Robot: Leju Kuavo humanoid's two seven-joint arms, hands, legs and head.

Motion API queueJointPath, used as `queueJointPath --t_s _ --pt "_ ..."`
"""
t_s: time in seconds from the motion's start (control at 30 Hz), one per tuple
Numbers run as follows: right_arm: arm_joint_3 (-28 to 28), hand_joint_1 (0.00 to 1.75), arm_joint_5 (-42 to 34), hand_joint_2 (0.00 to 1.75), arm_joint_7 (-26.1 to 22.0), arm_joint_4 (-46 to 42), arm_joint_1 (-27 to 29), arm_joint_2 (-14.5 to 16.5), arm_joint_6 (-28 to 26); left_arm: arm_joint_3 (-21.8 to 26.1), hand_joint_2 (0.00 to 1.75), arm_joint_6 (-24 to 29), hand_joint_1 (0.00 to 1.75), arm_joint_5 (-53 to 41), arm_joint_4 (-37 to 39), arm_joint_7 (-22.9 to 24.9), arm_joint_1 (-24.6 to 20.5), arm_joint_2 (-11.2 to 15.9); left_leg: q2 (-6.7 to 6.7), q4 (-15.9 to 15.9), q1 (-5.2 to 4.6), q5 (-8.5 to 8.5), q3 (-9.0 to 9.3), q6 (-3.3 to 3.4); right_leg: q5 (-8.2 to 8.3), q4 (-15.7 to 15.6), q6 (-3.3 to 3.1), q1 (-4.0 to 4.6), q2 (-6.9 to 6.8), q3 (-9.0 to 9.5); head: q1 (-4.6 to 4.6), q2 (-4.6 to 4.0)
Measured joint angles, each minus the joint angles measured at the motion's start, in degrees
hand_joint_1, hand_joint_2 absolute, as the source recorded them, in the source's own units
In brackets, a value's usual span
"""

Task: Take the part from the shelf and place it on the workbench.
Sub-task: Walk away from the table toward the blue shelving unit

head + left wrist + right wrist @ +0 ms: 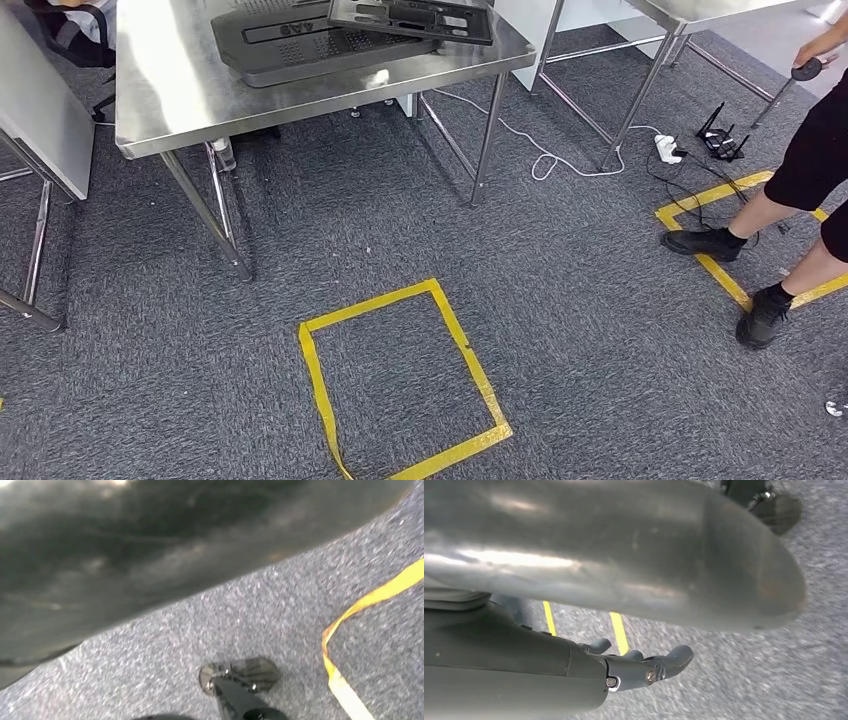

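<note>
The steel counter (pixel 170 90) stands at the far left, and on it lie two dark plastic parts: a large ribbed panel (pixel 300 45) flat on the top, and a flatter frame (pixel 410 18) resting partly across the panel's far right corner, its edge reaching toward the counter's rim. Both lie flat and supported, which suggests placement is done or that these are prior deliveries; which one is the task's part cannot be told. No shelf is seen. On the grey carpet in front, a yellow tape square (pixel 400 380) most likely marks a standing position. Further right, a white cable (pixel 545 160) runs to a power strip (pixel 668 150) beside a second table leg. At the far right a person (pixel 790 220) stands across another tape mark. Whether the left hand is open or closed cannot be told. The right hand (pixel 644 667) hangs over the carpet, fingers loosely apart and holding nothing, consistent with an arm at rest.
</note>
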Motion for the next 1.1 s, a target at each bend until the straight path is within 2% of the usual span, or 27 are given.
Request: queueJointPath --t_s 0.07,0.1,0.13,0.17,0.2,0.23,0.27,0.3,0.33,0.37,0.43,0.47,0.5,0.53,0.6,0.63,0.67,0.7,0.73,0.8,0.83,0.87,0.93,0.97,1.03,1.07,1.1 --pt "0.0 0.0 0.01 0.0 0.05 0.01 -0.1 0.08 0.01 0.01 0.0 0.09 0.0 -0.08 0.01 -0.05 0.02 -0.05 1.22 -0.15 0.0 0.26 -0.39 0.51 -3.13 6.66 -0.2 -0.04 -1.91 -3.36 0.32 0.0" --pt "0.0 0.0 0.01 0.0 0.05 0.01 -0.15 0.12 0.02 0.02 0.0 0.1 0.0 -0.12 0.01 -0.07 0.05 -0.07 1.91 -0.14 -0.04 0.32 -0.61 0.59 -4.67 10.62 -0.19 -0.15 -2.3 -5.28 0.37 0.0" --pt "0.0 0.0 0.01 0.0 0.05 0.01 -0.14 0.13 0.02 0.02 0.0 0.1 0.0 -0.14 0.02 -0.07 0.07 -0.08 2.6 -0.14 -0.06 0.37 -0.78 0.63 -5.61 13.5 0.01 -0.27 -2.5 -6.59 0.36 0.0" --pt "0.0 0.0 0.0 0.0 0.05 0.01 -0.08 0.13 0.02 0.03 0.0 0.1 0.0 -0.15 0.02 -0.07 0.07 -0.09 3.24 -0.13 -0.05 0.4 -0.87 0.62 -5.68 14.26 0.44 -0.4 -2.67 -6.78 0.38 0.0" --pt "0.0 0.0 -0.01 0.0 0.06 0.01 -0.01 0.12 0.02 0.03 0.0 0.1 0.0 -0.15 0.02 -0.07 0.07 -0.12 3.83 -0.13 0.0 0.44 -0.9 0.57 -4.88 12.54 1.01 -0.53 -2.94 -5.65 0.38 0.0" --pt "0.0 0.0 -0.01 0.0 0.06 0.01 0.04 0.1 0.02 0.03 0.0 0.1 0.0 -0.15 0.02 -0.07 0.06 -0.16 4.4 -0.13 0.05 0.48 -0.88 0.49 -3.53 8.73 1.57 -0.63 -3.54 -3.41 0.39 0.0" --pt "0.0 0.0 0.0 0.0 0.06 0.01 0.01 0.1 0.02 0.03 0.0 0.1 0.0 -0.15 0.01 -0.07 0.04 -0.19 4.93 -0.12 0.01 0.53 -0.83 0.34 -2.17 4.08 1.94 -0.68 -4.71 -0.79 0.44 0.0" --pt "0.0 0.0 0.01 0.0 0.06 0.01 -0.1 0.1 0.03 0.03 0.0 0.1 0.0 -0.15 0.01 -0.07 0.03 -0.22 5.46 -0.11 -0.11 0.51 -0.78 0.07 -1.04 0.27 1.98 -0.57 -5.7 1.22 0.44 0.0" --pt "0.0 0.0 0.02 0.0 0.05 0.01 -0.23 0.12 0.03 0.03 0.0 0.1 0.0 -0.15 0.0 -0.08 0.02 -0.22 5.94 -0.13 -0.25 0.51 -0.69 -0.27 -0.31 -2.1 1.71 -0.42 -6.39 2.38 0.37 0.0" --pt "0.0 0.0 0.02 0.0 0.05 0.01 -0.31 0.14 0.04 0.03 0.0 0.11 0.0 -0.15 -0.01 -0.08 -0.01 -0.21 6.41 -0.21 -0.36 0.52 -0.57 -0.67 0.02 -3.04 1.25 -0.21 -6.63 2.68 0.33 0.0" --pt "0.0 0.0 0.02 0.0 0.07 0.02 -0.21 0.16 0.04 0.03 0.0 0.12 0.0 -0.15 -0.01 -0.09 -0.08 -0.24 7.07 -0.48 -0.26 0.6 -0.24 -1.54 0.55 -3.13 0.26 -0.11 -5.57 2.57 0.2 0.0" --pt "0.0 0.0 0.02 0.0 0.07 0.03 -0.13 0.17 0.04 0.03 0.0 0.13 0.0 -0.15 -0.01 -0.1 -0.11 -0.23 6.6 -0.26 -0.12 0.29 -0.18 -1.9 0.76 -3.3 -0.13 -0.3 -5.04 2.71 0.17 0.0" --pt "0.0 0.0 0.01 0.0 0.08 0.03 -0.06 0.16 0.04 0.03 0.0 0.14 0.0 -0.15 -0.01 -0.12 -0.11 -0.23 5.55 0.83 -0.01 -0.67 -0.49 -2.13 1.02 -3.47 -0.55 -0.54 -4.55 2.88 0.05 0.0" --pt "0.0 0.0 0.02 0.0 0.09 0.03 -0.04 0.16 0.04 0.03 0.0 0.15 0.0 -0.15 0.0 -0.14 -0.06 -0.21 4.16 3.17 0.08 -2.33 -1.35 -2.24 1.26 -3.61 -0.92 -0.77 -4.07 3.05 -0.08 0.0" --pt "0.0 0.0 0.02 0.0 0.1 0.03 -0.05 0.21 0.04 0.04 0.0 0.31 0.0 -0.15 0.01 -0.15 0.1 -0.16 1.84 10.61 0.08 -6.48 -4.39 -2.23 1.44 -3.55 -1.32 -0.67 -3.04 2.92 -0.29 0.0" --pt "0.0 0.0 0.02 0.0 0.1 0.03 -0.05 0.27 0.04 0.05 0.0 0.48 0.0 -0.15 0.02 -0.14 0.18 -0.16 1.42 13.89 0.06 -7.73 -5.82 -2.24 1.46 -3.52 -1.37 -0.55 -2.4 2.92 -0.3 0.0" --pt "0.0 0.0 0.02 0.0 0.1 0.03 -0.03 0.33 0.04 0.05 0.0 0.72 0.0 -0.15 0.02 -0.15 0.21 -0.16 1.23 15.5 0.06 -7.88 -6.55 -2.26 1.45 -3.48 -1.37 -0.45 -1.73 2.93 -0.29 0.0" --pt "0.0 0.0 0.01 0.0 0.1 0.03 0.0 0.36 0.04 0.05 0.0 1.01 0.0 -0.15 0.02 -0.19 0.23 -0.17 1.14 14.85 0.1 -6.83 -6.25 -2.25 1.44 -3.38 -1.36 -0.41 -0.99 2.96 -0.3 0.0" --pt "0.0 0.0 0.01 0.0 0.1 0.03 0.0 0.38 0.04 0.05 0.0 1.27 0.0 -0.15 0.02 -0.26 0.23 -0.17 0.85 12.06 0.22 -4.88 -4.96 -2.26 1.42 -3.22 -1.33 -0.43 -0.2 2.99 -0.29 0.0" --pt "0.0 0.0 0.02 0.0 0.09 0.03 -0.11 0.4 0.06 0.12 0.0 1.72 0.0 -0.15 0.02 -0.42 0.28 -0.17 -1.62 4.73 0.7 -1.52 -1.67 -2.31 1.19 -2.45 -0.99 -0.33 1.31 2.57 -0.31 0.0" --pt "0.0 0.0 0.05 0.0 0.08 0.03 -0.2 0.42 0.07 0.17 0.0 1.87 0.0 -0.17 0.03 -0.51 0.29 -0.17 -2.71 2.35 0.83 -0.81 -0.69 -2.28 1.1 -2.08 -0.71 -0.29 1.99 2.15 -0.31 0.0" --pt "0.0 0.0 0.1 0.0 0.07 0.03 -0.24 0.43 0.08 0.22 0.0 2.06 0.0 -0.2 0.03 -0.61 0.29 -0.18 -3.41 1.32 0.78 -0.77 -0.35 -2.11 1.09 -1.89 -0.36 -0.29 2.6 1.64 -0.34 0.0" --pt "0.0 0.0 0.17 0.0 0.06 0.03 -0.13 0.44 0.09 0.26 0.0 2.39 0.0 -0.23 0.04 -0.81 0.24 -0.2 -2.39 1.16 0.42 -0.74 -0.52 -1.4 1.36 -2.04 0.35 -0.5 3.61 0.76 -0.38 0.0" --pt "0.0 0.0 0.19 0.0 0.05 0.03 0.0 0.44 0.09 0.27 0.0 2.51 0.0 -0.23 0.03 -0.88 0.19 -0.2 -1.75 1.01 0.35 -0.56 -0.54 -0.91 1.33 -1.84 0.61 -0.51 3.0 0.37 -0.36 0.0" --pt "0.0 0.0 0.26 0.0 0.04 0.03 0.07 0.47 0.09 0.27 0.0 2.55 0.0 -0.26 0.02 -0.93 0.14 -0.21 -0.33 0.7 0.46 -0.24 -0.58 -0.04 -0.24 1.3 0.63 -0.33 0.13 -1.37 -0.06 0.0" --pt "0.0 0.0 0.29 0.0 0.04 0.03 0.0 0.53 0.09 0.27 0.0 2.55 0.0 -0.29 0.02 -0.93 0.14 -0.21 0.45 0.66 0.42 -0.21 -0.64 0.21 -1.79 4.63 0.43 -0.32 -1.51 -3.04 0.07 0.0" --pt "0.0 0.0 0.33 0.0 0.03 0.03 -0.08 0.59 0.09 0.27 0.0 2.55 0.0 -0.32 0.02 -0.93 0.19 -0.21 1.31 0.66 0.36 -0.23 -0.72 0.35 -3.52 8.69 0.27 -0.34 -2.28 -5.1 0.19 0.0"
